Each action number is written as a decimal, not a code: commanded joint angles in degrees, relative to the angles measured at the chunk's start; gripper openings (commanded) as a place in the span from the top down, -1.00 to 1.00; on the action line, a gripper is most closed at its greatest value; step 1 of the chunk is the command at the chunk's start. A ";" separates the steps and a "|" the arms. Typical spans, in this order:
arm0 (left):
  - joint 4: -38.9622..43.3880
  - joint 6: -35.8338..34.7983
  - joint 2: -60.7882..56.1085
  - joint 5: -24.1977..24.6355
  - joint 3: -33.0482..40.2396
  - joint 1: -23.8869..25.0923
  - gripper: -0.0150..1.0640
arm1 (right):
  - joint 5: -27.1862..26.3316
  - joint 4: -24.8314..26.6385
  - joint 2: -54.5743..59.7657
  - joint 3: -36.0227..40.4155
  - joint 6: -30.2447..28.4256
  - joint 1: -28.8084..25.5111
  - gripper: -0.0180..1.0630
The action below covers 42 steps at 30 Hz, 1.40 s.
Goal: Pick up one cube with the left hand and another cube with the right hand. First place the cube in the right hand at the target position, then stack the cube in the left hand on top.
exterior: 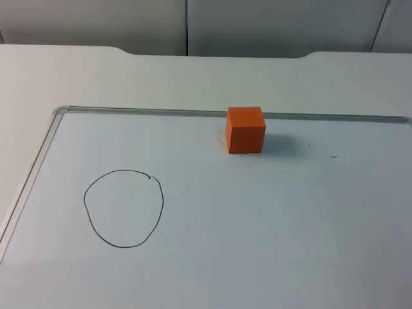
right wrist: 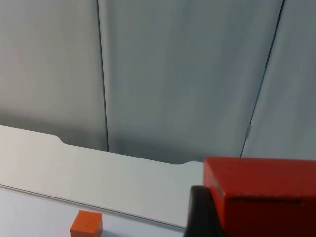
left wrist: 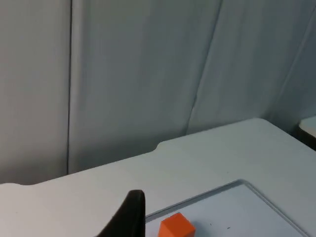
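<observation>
Right gripper (right wrist: pixel 207 217) carries a red cube (right wrist: pixel 261 197), jaws pinching it, raised above the table. Second cube, orange (exterior: pixel 245 129), sits on the whiteboard (exterior: pixel 257 257) at its far edge, near the middle. Drawn circle (exterior: pixel 123 208) by the board's left edge, nothing in it. Left gripper (left wrist: pixel 126 217) raised, well short of the orange cube; its jaw state cannot be told. Step in hand, by my reading: left pickup pending. Next calls for descending over the orange cube.
</observation>
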 commanded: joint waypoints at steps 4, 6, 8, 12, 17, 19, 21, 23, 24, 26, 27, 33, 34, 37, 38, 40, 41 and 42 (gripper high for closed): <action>-2.29 3.12 22.07 7.16 -15.52 -3.10 -0.93 | -0.66 0.44 -0.23 0.32 -0.39 0.27 0.97; -2.29 3.12 26.08 7.17 -18.75 -5.06 -0.93 | -0.66 0.43 -0.23 0.32 -0.25 0.27 0.97; -0.65 0.39 32.99 5.39 -24.18 -9.26 -0.93 | -0.66 0.43 -0.13 0.32 0.78 0.27 0.97; 10.37 -13.65 43.18 0.74 -32.18 -16.70 -0.93 | -0.66 0.32 -0.13 0.32 1.59 0.27 0.97; 32.48 -35.23 56.81 -0.94 -42.64 -25.42 -0.93 | -0.97 0.32 -0.13 0.32 2.60 0.27 0.97; 39.40 -44.17 63.63 0.47 -47.26 -28.04 -0.93 | -1.10 0.32 -0.13 0.32 2.60 0.27 0.97; 40.24 -48.18 69.56 2.75 -51.13 -29.05 -0.93 | -1.10 0.32 -0.13 0.32 2.60 0.27 0.97; 40.09 -50.17 74.04 4.90 -54.27 -29.63 -0.93 | -1.09 0.19 -0.02 0.32 2.60 0.27 0.97; 40.09 -51.28 76.39 6.29 -56.31 -30.07 -0.93 | -1.09 0.08 -0.02 0.32 2.60 0.27 0.97; 40.09 -53.30 81.50 8.56 -60.02 -31.08 -0.93 | -1.09 -0.04 0.09 0.32 2.60 0.27 0.97; 40.09 -53.30 81.50 8.56 -60.02 -31.08 -0.93 | -1.09 -0.04 0.09 0.32 2.60 0.27 0.97; 40.04 -58.69 89.65 11.08 -66.17 -31.60 -0.93 | -0.84 0.30 1.91 0.32 2.60 0.27 0.97; 40.04 -59.76 90.71 11.08 -66.63 -31.60 -0.93 | -0.73 0.30 2.51 0.32 2.60 0.27 0.97; 40.35 -63.17 92.44 10.83 -67.28 -31.60 -0.93 | -0.30 0.30 4.00 0.32 2.60 0.27 0.97; 40.35 -63.98 93.03 10.53 -67.28 -31.60 -0.93 | 0.11 0.30 5.08 0.32 2.60 0.27 0.97; 40.22 -65.23 94.11 10.07 -67.71 -32.13 -0.93 | 0.19 0.30 6.88 0.32 2.60 0.27 0.97; 40.52 -65.81 94.25 9.36 -67.81 -32.18 -0.93 | 0.19 0.30 7.58 0.32 2.60 0.27 0.97; 40.52 -65.81 94.25 9.36 -67.81 -32.18 -0.93 | 0.19 0.30 7.58 0.32 2.60 0.27 0.97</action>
